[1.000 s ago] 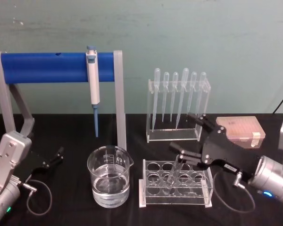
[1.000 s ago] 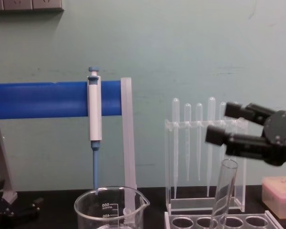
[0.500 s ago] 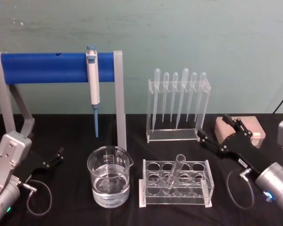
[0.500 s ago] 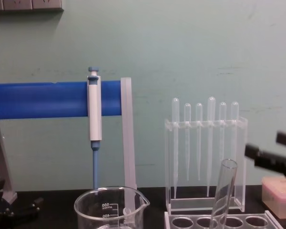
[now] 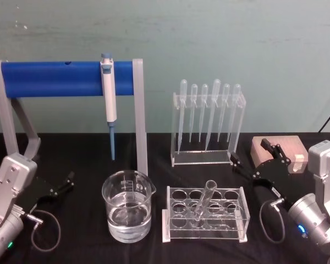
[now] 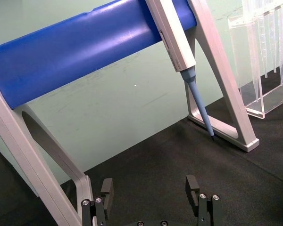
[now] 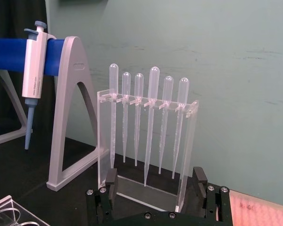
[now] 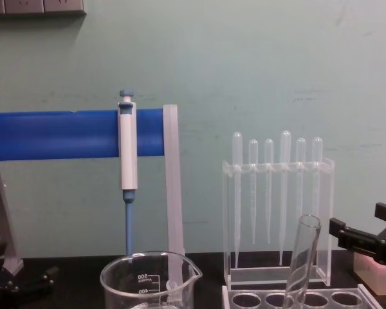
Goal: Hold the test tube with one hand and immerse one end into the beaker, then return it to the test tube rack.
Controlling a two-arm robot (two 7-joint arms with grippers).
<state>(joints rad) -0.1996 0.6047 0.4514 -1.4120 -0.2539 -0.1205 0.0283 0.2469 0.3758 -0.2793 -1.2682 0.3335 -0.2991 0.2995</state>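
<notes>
Risk is lingering: test tube (image 5: 202,202) is leaning loose in its rack (image 5: 205,215) left of the wide-open, empty right gripper (image 5: 254,160) (left gripper (image 5: 63,183) idling open), so it could topple.

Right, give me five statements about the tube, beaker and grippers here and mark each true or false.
1. The test tube leans in the clear rack. True.
2. The right gripper is shut on the tube. False: it is open, off to the rack's right, holding nothing.
3. The beaker holds clear liquid. True.
4. The tube's lower end is in the beaker. False: it sits in a rack hole.
5. The left gripper is open, on the table's left. True.
</notes>
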